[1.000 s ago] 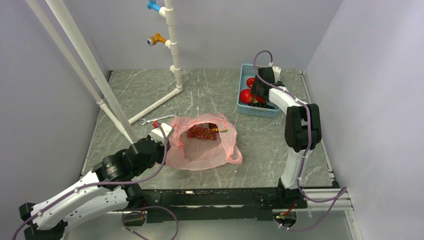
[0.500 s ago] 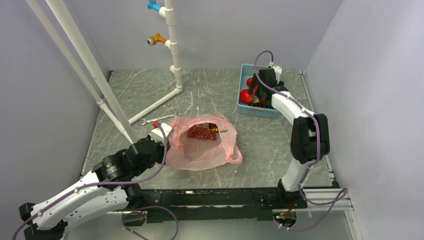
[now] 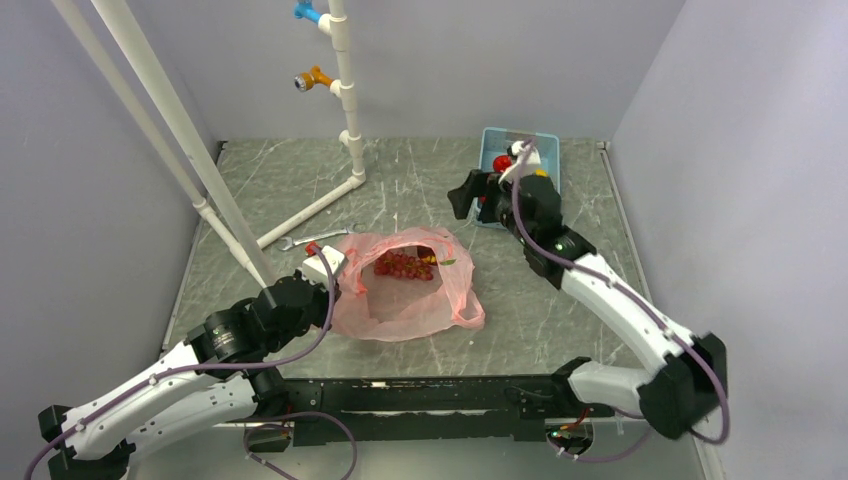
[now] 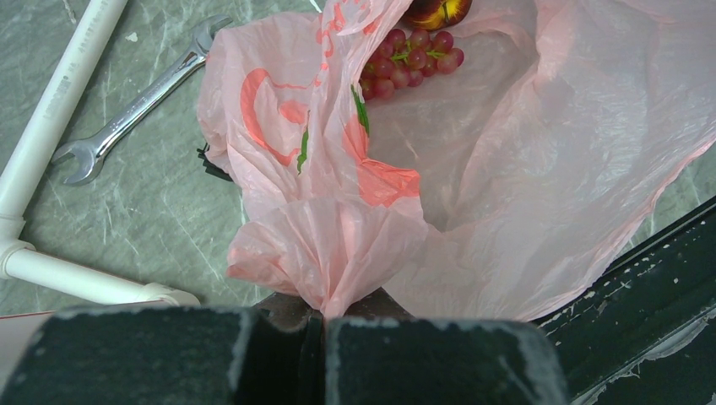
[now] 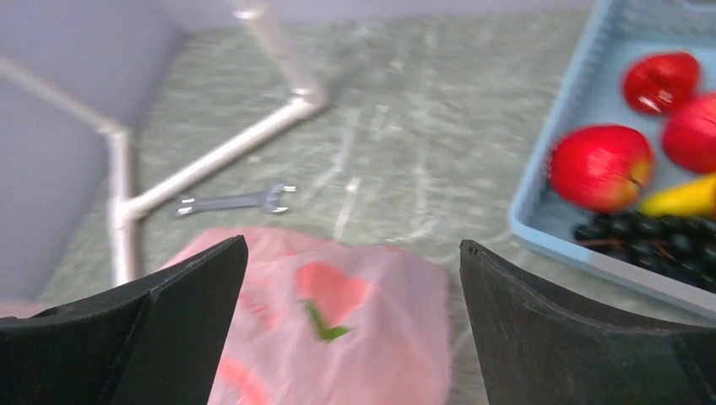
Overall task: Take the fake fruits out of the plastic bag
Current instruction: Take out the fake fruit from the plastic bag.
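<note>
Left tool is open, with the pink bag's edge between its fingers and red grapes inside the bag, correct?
No: the left tool is shut on the edge of the pink bag, red grapes inside the bag; the left wrist view shows it.

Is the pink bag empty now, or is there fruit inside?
Not empty. The plastic bag lies open, with a bunch of reddish grapes and a red-yellow fruit inside.

The bag (image 4: 523, 152) is thin, crinkly, translucent pink plastic, the grapes (image 4: 409, 61) and apples (image 5: 601, 166) are glossy, the wrench (image 4: 139, 110) is bright polished metal, the pipe (image 4: 57, 93) smooth white plastic, the basket (image 5: 528, 215) pale blue plastic, the table (image 3: 420, 180) matt, veined grey stone.
</note>
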`<action>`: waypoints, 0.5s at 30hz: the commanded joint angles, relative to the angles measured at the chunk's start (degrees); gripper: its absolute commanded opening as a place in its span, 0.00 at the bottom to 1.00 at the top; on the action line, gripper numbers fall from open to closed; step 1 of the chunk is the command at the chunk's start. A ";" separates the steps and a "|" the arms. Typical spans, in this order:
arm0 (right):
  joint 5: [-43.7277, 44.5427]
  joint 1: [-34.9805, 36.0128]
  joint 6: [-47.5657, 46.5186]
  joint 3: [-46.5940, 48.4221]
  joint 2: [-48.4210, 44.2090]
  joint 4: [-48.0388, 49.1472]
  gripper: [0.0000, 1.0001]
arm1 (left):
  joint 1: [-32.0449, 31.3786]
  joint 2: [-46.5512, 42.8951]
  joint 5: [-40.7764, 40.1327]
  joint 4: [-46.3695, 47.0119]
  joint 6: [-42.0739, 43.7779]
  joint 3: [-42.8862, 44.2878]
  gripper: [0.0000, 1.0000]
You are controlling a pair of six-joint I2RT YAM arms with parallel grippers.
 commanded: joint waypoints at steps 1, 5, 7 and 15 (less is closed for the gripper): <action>-13.22 5.67 -1.06 -6.28 -10.58 14.03 0.98 | 0.09 -0.38 -0.52 0.79 0.47 0.60 0.00; -25.17 12.31 -5.34 -9.41 -14.32 21.08 0.98 | 0.09 -0.64 -0.47 0.84 0.43 0.49 0.00; -25.75 16.10 -7.87 -8.86 -13.80 18.98 0.97 | 0.09 -0.38 -0.43 0.81 0.45 0.57 0.00; -19.00 29.51 -12.62 -11.75 -7.97 14.90 0.81 | 0.00 -0.15 -0.51 0.62 0.32 0.67 0.00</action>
